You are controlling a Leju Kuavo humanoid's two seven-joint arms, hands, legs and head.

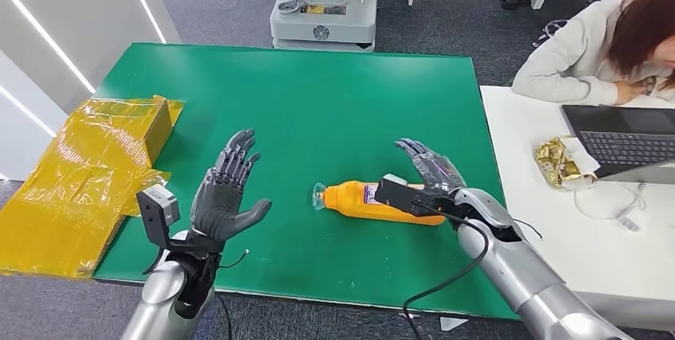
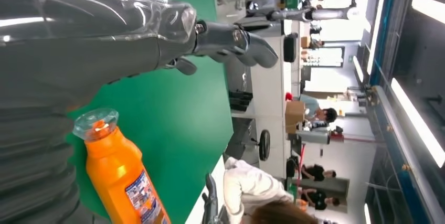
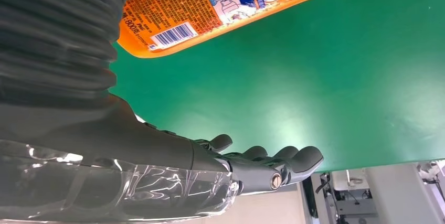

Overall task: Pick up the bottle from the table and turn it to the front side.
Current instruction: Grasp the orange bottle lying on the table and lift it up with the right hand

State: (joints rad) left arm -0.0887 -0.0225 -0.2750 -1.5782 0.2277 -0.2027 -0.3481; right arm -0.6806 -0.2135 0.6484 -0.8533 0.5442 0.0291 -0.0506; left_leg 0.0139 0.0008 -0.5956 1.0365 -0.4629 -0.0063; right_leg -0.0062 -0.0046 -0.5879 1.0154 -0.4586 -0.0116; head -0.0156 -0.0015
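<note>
**Bottle lying flat between two spread hands**

At the far left of the head view, crumpled yellow film [image 1: 76, 177] drapes over the table's left edge. The green table [image 1: 318, 101] fills the middle of the frame. The left hand [image 1: 227, 193] sits lower left, palm facing right, fingers spread, holding nothing. Just right of centre the orange bottle [image 1: 382, 201] lies on its side on the green top, clear cap toward the left hand, well apart from it. The right hand [image 1: 426, 169] hangs right beside the bottle's base end, fingers spread and not closed around it; whether it touches the bottle I cannot tell. At upper right a person [image 1: 597, 45] leans over a white desk [image 1: 557, 228] with a laptop [image 1: 625, 141]
</note>
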